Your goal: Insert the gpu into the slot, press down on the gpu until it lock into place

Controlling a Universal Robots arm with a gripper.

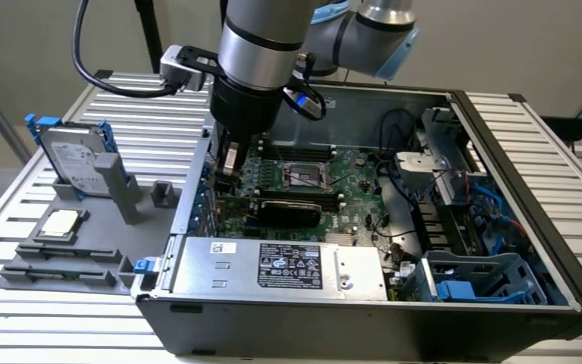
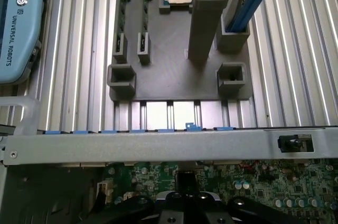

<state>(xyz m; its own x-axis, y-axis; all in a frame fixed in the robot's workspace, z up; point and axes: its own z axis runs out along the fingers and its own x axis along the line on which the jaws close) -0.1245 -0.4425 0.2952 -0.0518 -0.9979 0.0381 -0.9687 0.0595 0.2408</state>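
Observation:
The gpu (image 1: pixel 287 206) is a black card with a green edge. It stands on edge across the green motherboard (image 1: pixel 357 171) inside the open computer case (image 1: pixel 533 250). The slot is hidden under it. My gripper (image 1: pixel 227 173) hangs from the arm just above the card's end nearest the case wall on the exterior view's left. Its fingers are shut with nothing seen between them. I cannot tell whether they touch the card. In the wrist view the gripper (image 2: pixel 185 203) hovers over the motherboard (image 2: pixel 274 182), just inside the case wall (image 2: pixel 158 143).
A silver labelled power supply (image 1: pixel 281 265) fills the case's near side, with cables and a blue drive cage (image 1: pixel 473 280) toward the exterior view's right. Outside the case, a grey fixture (image 1: pixel 64 262) holds a processor chip (image 1: pixel 61 222) and a hard drive (image 1: pixel 73 161). A teach pendant (image 2: pixel 16 28) lies beside it.

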